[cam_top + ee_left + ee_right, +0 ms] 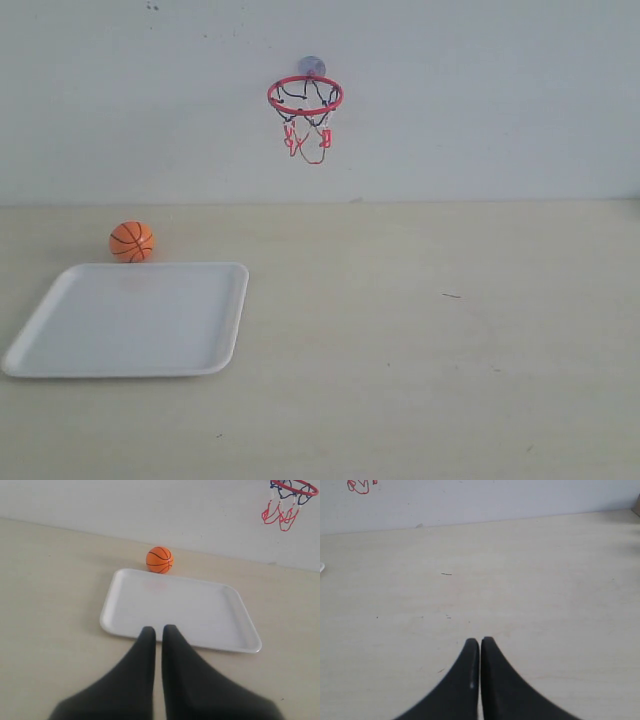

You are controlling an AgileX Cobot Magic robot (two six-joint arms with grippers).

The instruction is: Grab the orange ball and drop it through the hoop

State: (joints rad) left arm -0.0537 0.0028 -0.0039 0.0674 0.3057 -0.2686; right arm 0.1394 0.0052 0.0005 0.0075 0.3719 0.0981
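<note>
Grippers: left gripper point(158, 630) and right gripper point(480, 641) are hanging clenched, empty, above the tabletop point(420, 350).
Tray: white tray point(130, 320) is lying flat, left side.
Ball: orange ball point(131, 241) is sitting just behind the tray.
Hoop: hoop point(305, 95) is hanging on the far wall point(480, 100).

One worktop point(430, 350) is carrying one ball point(131, 241) and one tray point(130, 320). One hoop point(305, 96) is hanging up. Two hands are showing in the wrist views: one left hand point(158, 628), one right hand point(480, 640).
</note>
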